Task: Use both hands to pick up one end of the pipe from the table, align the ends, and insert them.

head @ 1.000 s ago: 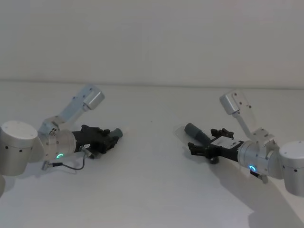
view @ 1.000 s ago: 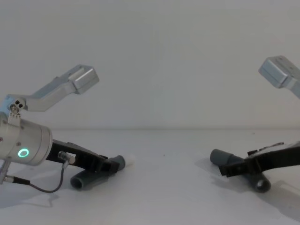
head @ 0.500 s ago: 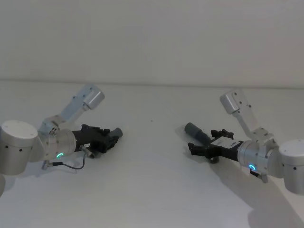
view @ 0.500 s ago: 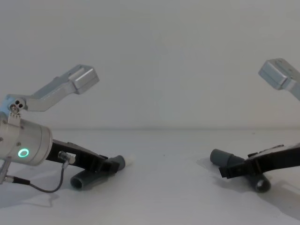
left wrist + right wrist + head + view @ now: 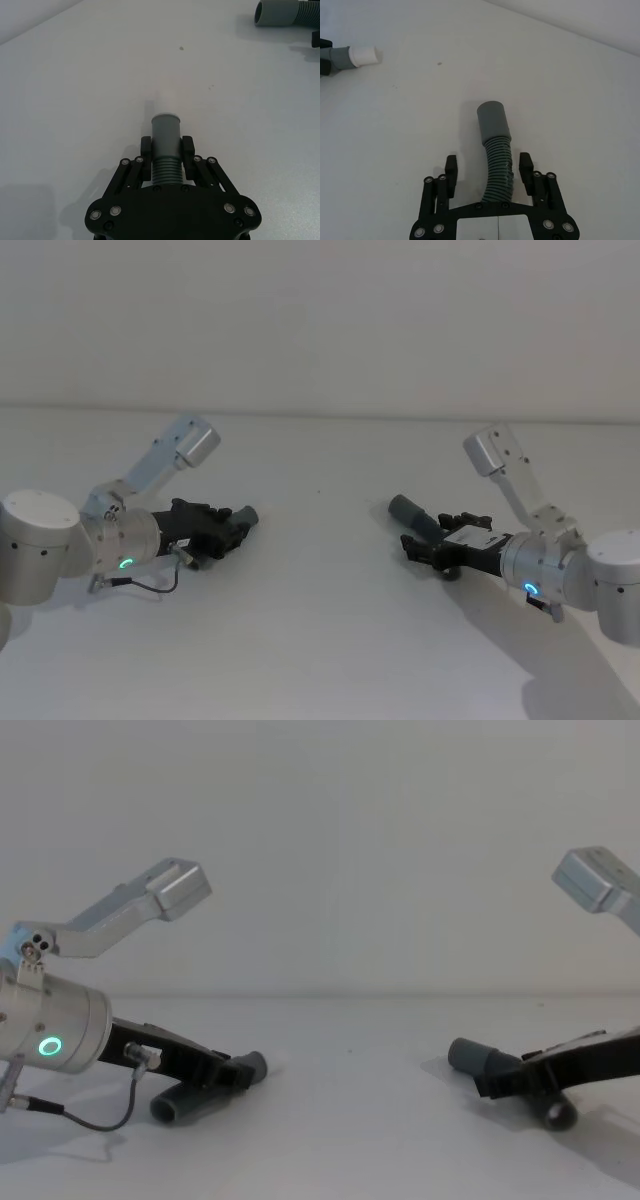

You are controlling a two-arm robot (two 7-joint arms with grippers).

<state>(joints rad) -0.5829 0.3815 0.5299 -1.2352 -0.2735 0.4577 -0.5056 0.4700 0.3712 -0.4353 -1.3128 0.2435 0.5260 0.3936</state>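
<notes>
Left gripper (image 5: pixel 167 144) is down low by the surface (image 5: pixel 320 640), fingers (image 5: pixel 146 146) pinched narrow on the ribs of the white-tipped piece (image 5: pixel 166 170) right behind its grey collar (image 5: pixel 166 127). I'd guess that's so the whitish tip (image 5: pixel 364 55) stays free for mating. Right gripper (image 5: pixel 488 166) has its fingers wide, straddling the cuffed piece (image 5: pixel 498 167) without touching it, with the cuff (image 5: pixel 492 119) poking out ahead. The two ends face each other, well apart.

White-tipped piece (image 5: pixel 240 517) left on table (image 5: pixel 320 630), cuffed piece (image 5: pixel 412 513) right, well apart; tip (image 5: pixel 365 55) and cuff (image 5: pixel 492 117) point toward each other.
</notes>
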